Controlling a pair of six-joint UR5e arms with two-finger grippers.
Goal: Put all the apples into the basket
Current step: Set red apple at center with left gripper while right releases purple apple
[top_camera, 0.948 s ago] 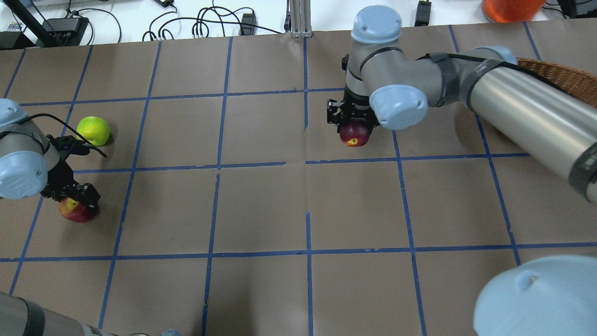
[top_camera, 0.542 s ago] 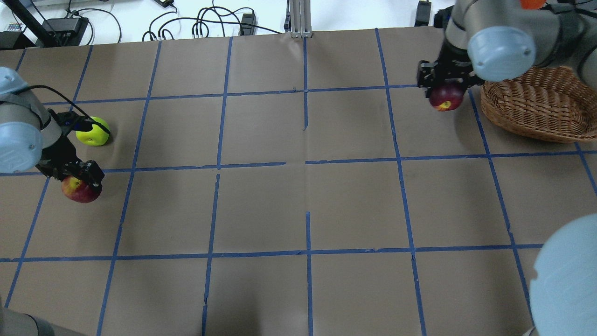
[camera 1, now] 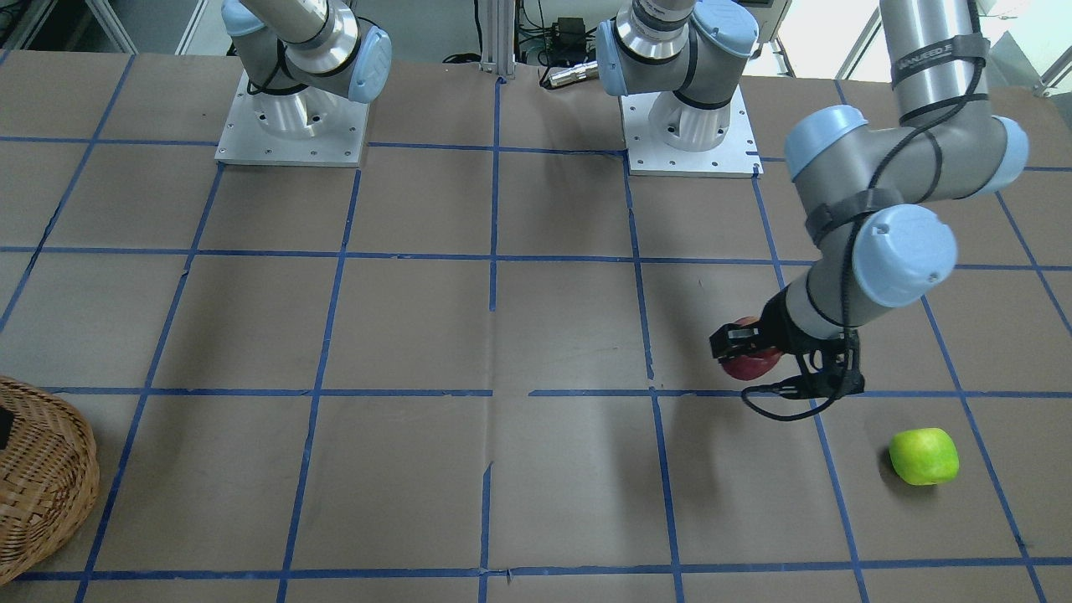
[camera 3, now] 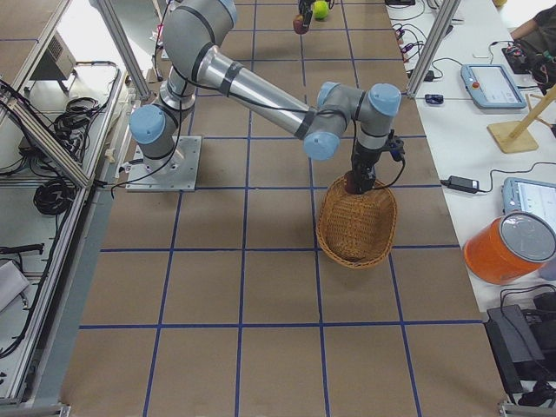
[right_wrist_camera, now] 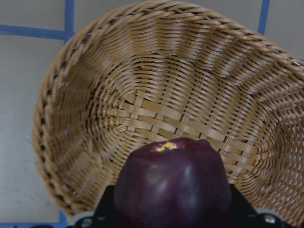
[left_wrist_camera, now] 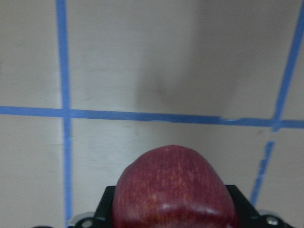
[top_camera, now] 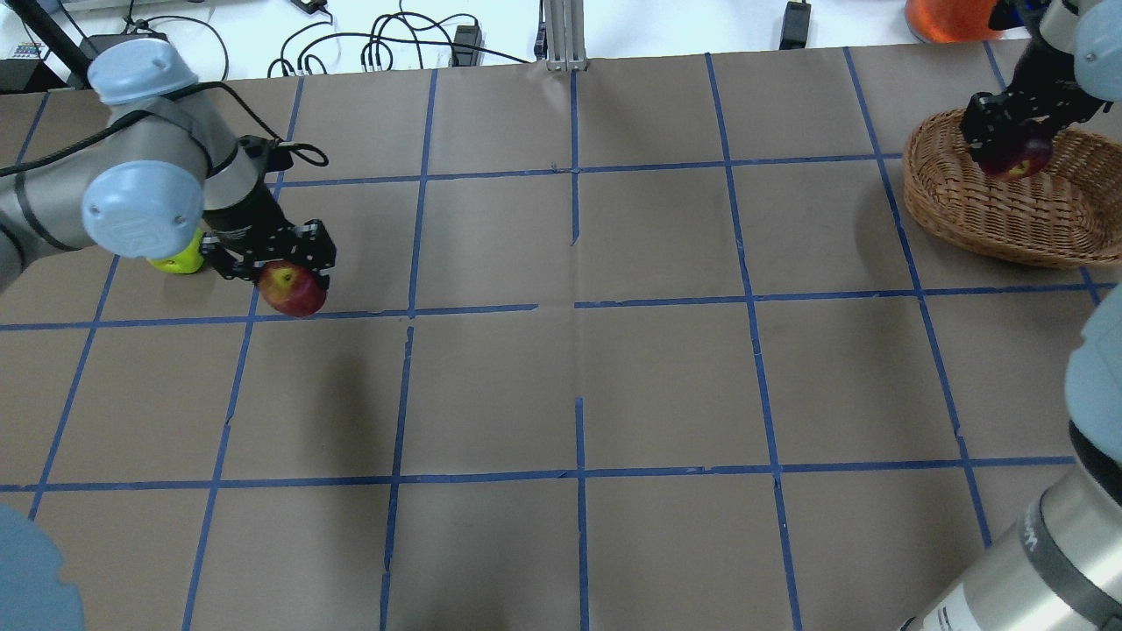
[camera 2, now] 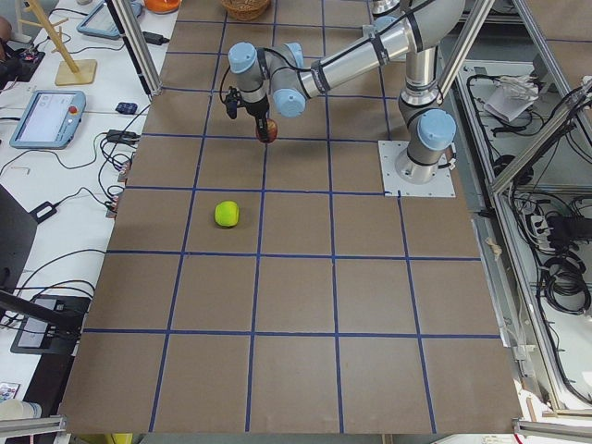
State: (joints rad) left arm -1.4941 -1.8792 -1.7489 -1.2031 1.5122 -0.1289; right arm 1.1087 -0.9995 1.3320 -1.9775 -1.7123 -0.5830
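My right gripper (top_camera: 1010, 145) is shut on the dark purple-maroon apple (top_camera: 1015, 161) and holds it over the wicker basket (top_camera: 1052, 226), above its far left part. The right wrist view shows that apple (right_wrist_camera: 172, 187) over the basket's woven floor (right_wrist_camera: 156, 90). My left gripper (top_camera: 279, 263) is shut on the red apple with a yellow patch (top_camera: 294, 289) and holds it above the table at the left. It also shows in the left wrist view (left_wrist_camera: 175, 189) and the front view (camera 1: 751, 362). The green apple (camera 1: 923, 456) lies on the table, mostly hidden behind my left wrist in the overhead view (top_camera: 180, 261).
The brown paper table (top_camera: 578, 368) carries a blue tape grid. An orange container (top_camera: 955, 17) stands past the far edge near the basket. Cables and power bricks (top_camera: 386, 44) lie beyond the far edge. The two arm bases (camera 1: 293, 117) stand at the robot's side.
My right gripper carried the dark apple rightward from the table's middle to over the basket. My left gripper lifted the red apple and moved it right and farther, past the green apple.
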